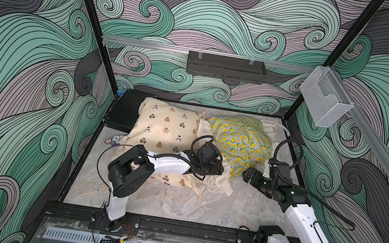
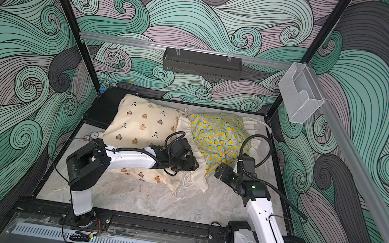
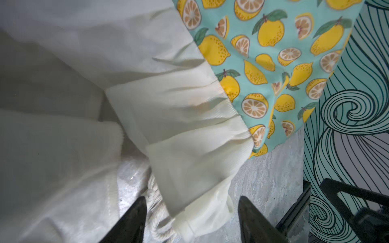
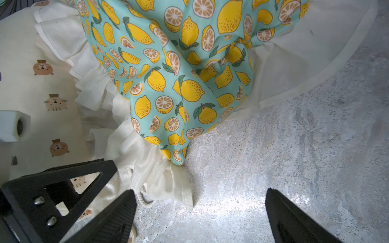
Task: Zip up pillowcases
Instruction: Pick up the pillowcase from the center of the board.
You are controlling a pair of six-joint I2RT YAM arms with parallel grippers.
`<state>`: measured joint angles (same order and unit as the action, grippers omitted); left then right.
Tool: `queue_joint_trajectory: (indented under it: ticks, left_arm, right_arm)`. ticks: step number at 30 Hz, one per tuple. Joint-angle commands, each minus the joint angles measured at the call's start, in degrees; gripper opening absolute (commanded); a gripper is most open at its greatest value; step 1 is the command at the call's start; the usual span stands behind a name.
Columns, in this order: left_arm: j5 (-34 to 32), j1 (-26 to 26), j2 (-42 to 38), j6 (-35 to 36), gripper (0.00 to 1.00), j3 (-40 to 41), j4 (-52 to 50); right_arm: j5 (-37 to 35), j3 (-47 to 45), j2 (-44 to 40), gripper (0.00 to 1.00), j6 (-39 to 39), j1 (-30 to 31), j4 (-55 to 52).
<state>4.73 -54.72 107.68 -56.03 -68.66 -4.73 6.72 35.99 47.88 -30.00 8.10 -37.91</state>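
In both top views: bear pillowcase (image 1: 161, 127) lying at the far left of the tabletop (image 1: 176, 203), its far-left edge over a black case (image 1: 124, 111); lemon pillowcase (image 1: 240, 139) just to its right, touching it, cream ruffle (image 1: 224, 184) trailing toward the near side. Left end effector (image 1: 220, 170) stretched rightward across the near part of the bear pillowcase to that ruffle; right end effector (image 1: 246, 177) pointing left at the near corner of the lemon pillowcase, close to the left one but apart from it. In the left wrist view: left end effector (image 3: 192, 199) partly open, fingers (image 3: 130, 221) spread on either side of the ruffle's hanging edge, fabric loose between them and not pinched; a cream cord (image 3: 157, 227) beside one finger; lemon print beyond. In the right wrist view: right end effector (image 4: 200, 190) spread wide, gripping nothing, bare tabletop between its fingers; lemon pillowcase's ruffled corner just ahead, cord end beside one finger, bear pillowcase and the other arm's end effector off to one side.
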Motion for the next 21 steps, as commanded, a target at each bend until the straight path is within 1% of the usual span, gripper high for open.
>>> queue_joint_trajectory:
  ticks: [1, 4, 9, 12, 14, 16, 21]
  left_arm:
    - [-0.27, -1.83, 1.45, -1.42, 0.67, -2.0, 2.64]
    - [-1.39, -2.5, 3.51, -1.39, 0.67, -3.38, 2.26]
    - [-2.22, -2.66, 7.64, -1.08, 0.55, -8.08, -1.36]
    - [-4.22, -2.67, 8.48, -1.51, 0.44, -8.31, -0.56]
    - [-4.7, -2.68, 9.01, -1.54, 0.33, -9.06, -1.03]
    - [-5.25, -2.68, 9.13, -1.54, 0.2, -9.64, -1.72]
    - [-4.38, -2.59, 6.26, -1.32, 0.04, -9.67, -2.67]
  right_arm:
    - [2.0, -0.89, 0.1, 0.99, 0.52, -1.18, 1.41]
    - [2.62, -1.35, 0.37, 0.99, 0.53, -1.46, 2.25]
    - [3.79, -2.49, 0.81, 0.99, 0.38, -1.59, 3.81]
    - [4.25, -2.97, 1.13, 0.99, 0.76, -1.59, 4.38]
    - [3.92, -3.11, 1.55, 0.99, 0.9, -1.59, 4.75]
    - [3.84, -2.79, 2.25, 0.99, 1.21, -1.59, 4.85]
    - [2.83, -2.35, 3.2, 0.99, 1.47, -1.59, 4.88]
